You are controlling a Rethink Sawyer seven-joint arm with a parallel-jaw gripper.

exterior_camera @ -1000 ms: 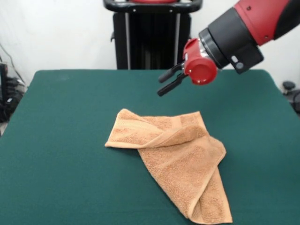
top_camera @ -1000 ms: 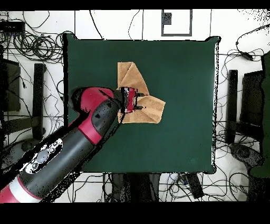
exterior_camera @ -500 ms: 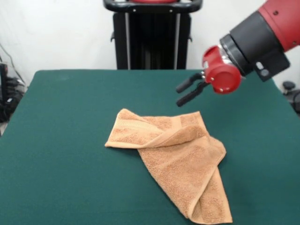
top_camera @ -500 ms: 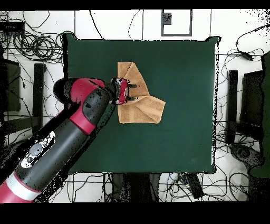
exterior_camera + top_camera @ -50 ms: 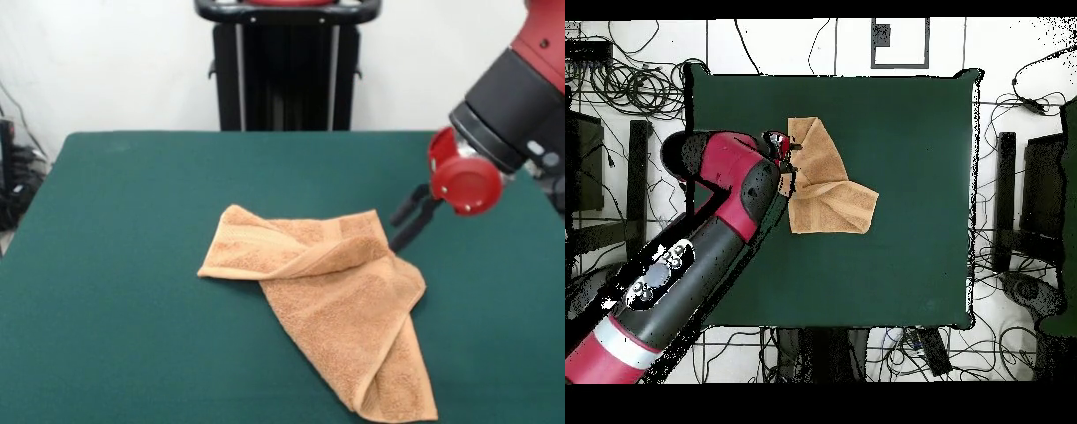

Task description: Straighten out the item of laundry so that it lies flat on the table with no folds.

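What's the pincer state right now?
Pincer: open, holding nothing, fingers apart beside the folded orange hand towel.

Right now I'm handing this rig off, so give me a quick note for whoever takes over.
End effector: open, empty, hovering well above the table by the towel's edge, on the right of the front view.
Towel: near the middle of the green table, crumpled, with one flap folded over across the top and a long fold running down the part nearest the front camera.
Done: nothing visibly flattened.
Left: grasp an edge or corner, pull the folds open, spread the towel flat.
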